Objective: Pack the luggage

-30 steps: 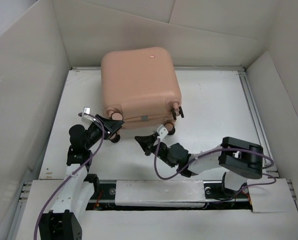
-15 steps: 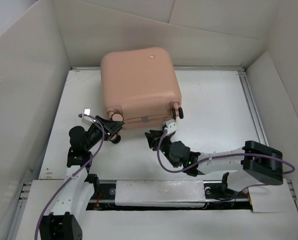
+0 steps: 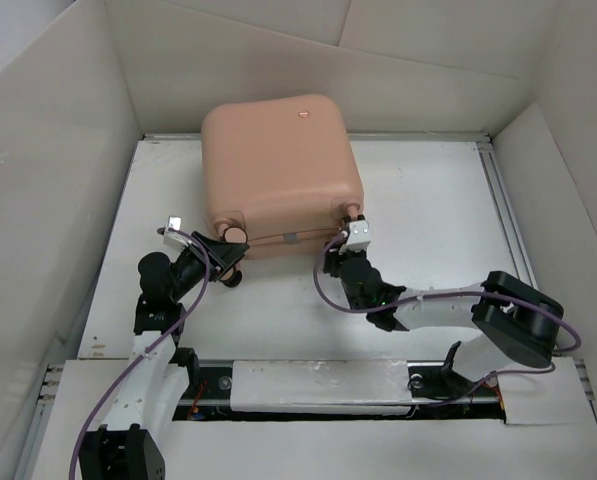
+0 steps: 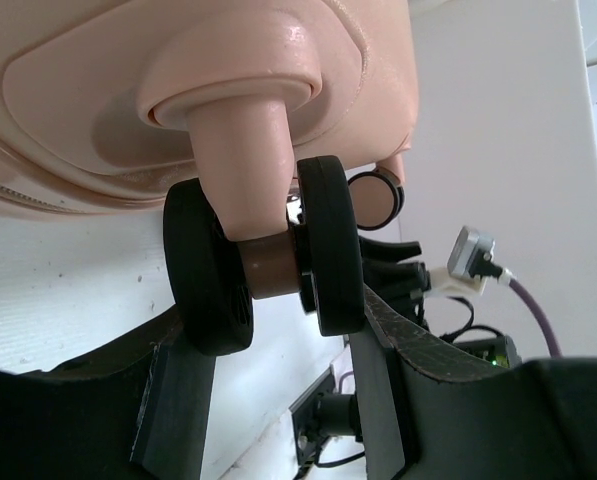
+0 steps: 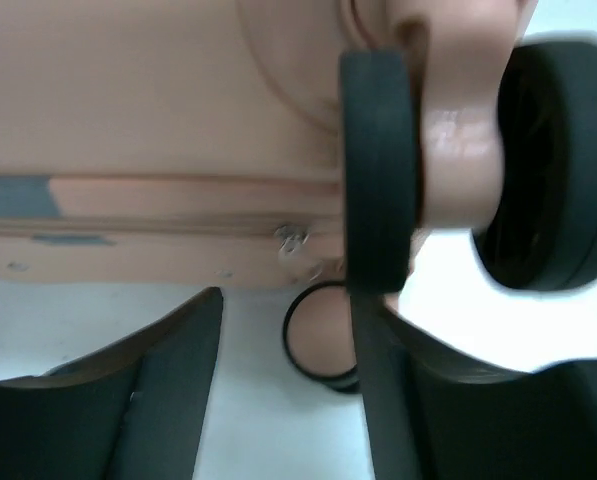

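Left tool [image 4: 278, 338] is clamped across the left caster [image 4: 263, 265]; right tool [image 5: 283, 340] is spread wide, holding nothing, just beside the right caster [image 5: 378, 170]; luggage [image 3: 278, 165] lies closed on the bench [image 3: 428, 210]; I reckon a one-wheel grip could slip, or swing it sideways.

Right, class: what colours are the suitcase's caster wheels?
The caster wheel has black discs on a peach-pink hub and stem; left wrist view shows it best.

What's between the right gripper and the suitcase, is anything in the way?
Nothing visible. The right gripper is up at the suitcase's near-right corner, fingers spread, with one finger lined up under a black caster wheel in the wrist view.
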